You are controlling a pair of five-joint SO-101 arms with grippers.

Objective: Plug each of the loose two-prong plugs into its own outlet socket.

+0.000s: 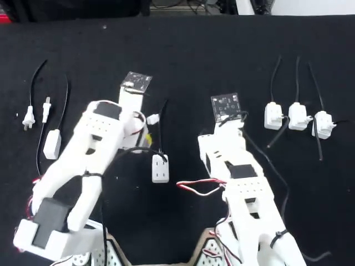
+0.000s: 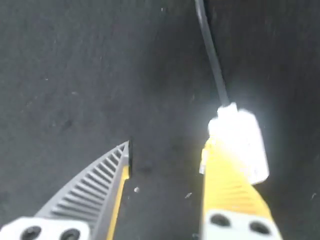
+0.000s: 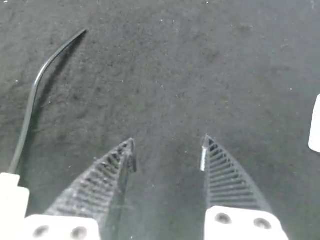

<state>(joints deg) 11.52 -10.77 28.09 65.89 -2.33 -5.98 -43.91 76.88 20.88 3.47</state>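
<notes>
Overhead, the left arm [image 1: 94, 138] is stretched over the black cloth-covered table [image 1: 194, 50]. A white rectangular outlet socket block on a black cord [image 1: 152, 118] lies just beside its wrist end, toward the robot. Well apart at the table's left side lie two loose white plugs [image 1: 28, 117] and another white outlet block [image 1: 51, 144]. At the right side, three white plug-and-socket pairs [image 1: 298, 116] look already joined. The cloth is matt and flat, and past its far edge there is a pale strip of room with dark cables.

From the left wrist, the left gripper [image 2: 167, 150] stands wide apart with bare cloth in the gap, holding nothing. The outlet block lies at the tip of the yellow ribbed finger [image 2: 230, 190], touching it or nearly so, and not between the two fingers. The step in hand looks like the pickup. To do it well, I judge the gripper should shift sideways until the outlet block sits centred in the gap. It should then close across the body rather than the cord, leaving the socket slots free to take a plug. A nudge may slide the block on the cloth.

From the right wrist, the right gripper [image 3: 168, 142] is likewise spread over bare cloth, empty, with a thin black cord [image 3: 35, 95] curving off to one side.
</notes>
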